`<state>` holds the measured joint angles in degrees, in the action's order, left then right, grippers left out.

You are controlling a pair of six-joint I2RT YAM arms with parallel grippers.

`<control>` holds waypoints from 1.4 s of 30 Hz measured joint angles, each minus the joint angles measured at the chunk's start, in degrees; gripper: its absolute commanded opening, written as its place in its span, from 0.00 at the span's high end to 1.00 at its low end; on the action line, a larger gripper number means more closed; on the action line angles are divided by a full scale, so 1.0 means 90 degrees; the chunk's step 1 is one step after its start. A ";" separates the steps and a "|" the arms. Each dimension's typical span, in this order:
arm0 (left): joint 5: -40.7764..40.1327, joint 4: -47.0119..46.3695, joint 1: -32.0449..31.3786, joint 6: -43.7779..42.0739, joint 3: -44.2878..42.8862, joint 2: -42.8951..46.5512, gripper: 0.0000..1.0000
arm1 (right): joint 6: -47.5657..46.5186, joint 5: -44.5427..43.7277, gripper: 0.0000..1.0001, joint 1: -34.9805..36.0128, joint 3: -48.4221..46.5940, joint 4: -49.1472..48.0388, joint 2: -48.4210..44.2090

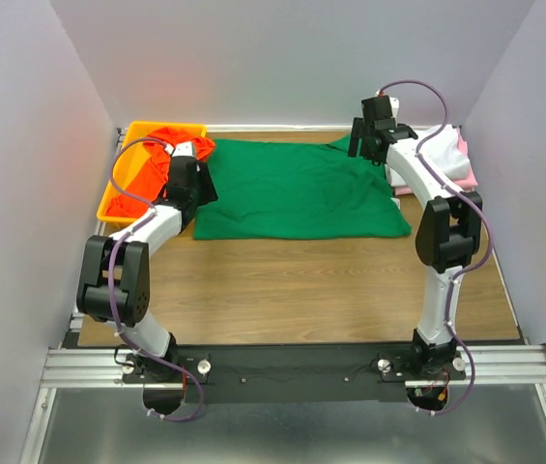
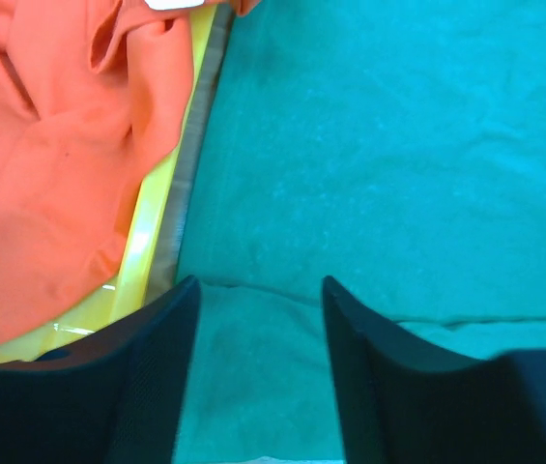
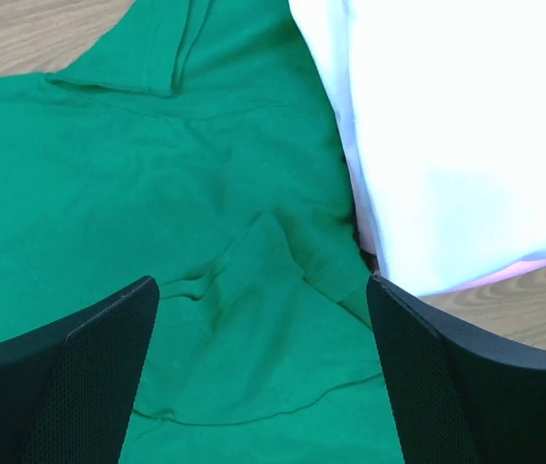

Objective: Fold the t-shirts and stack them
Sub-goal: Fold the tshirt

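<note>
The green shirt [image 1: 292, 188] lies flat in the middle, long side running left-right, and we hang left claw [image 2: 258, 290] and right claw [image 3: 263, 290] over its ends, both wide, holding nothing.

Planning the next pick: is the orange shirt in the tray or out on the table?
In the tray: the orange shirt lies bunched inside the yellow tray, one edge draped over its rim.
</note>
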<state>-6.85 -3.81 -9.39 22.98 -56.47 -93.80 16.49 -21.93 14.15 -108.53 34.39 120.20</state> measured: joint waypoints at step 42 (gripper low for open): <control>0.1231 -0.2798 -0.1790 0.1137 0.3084 0.0544 0.36 | 0.1294 0.3470 0.10 0.0155 0.7252 -0.2375 -0.3823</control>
<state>4.23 -28.99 -25.50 33.21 -28.71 -88.90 28.14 9.30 15.55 -43.27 13.02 85.80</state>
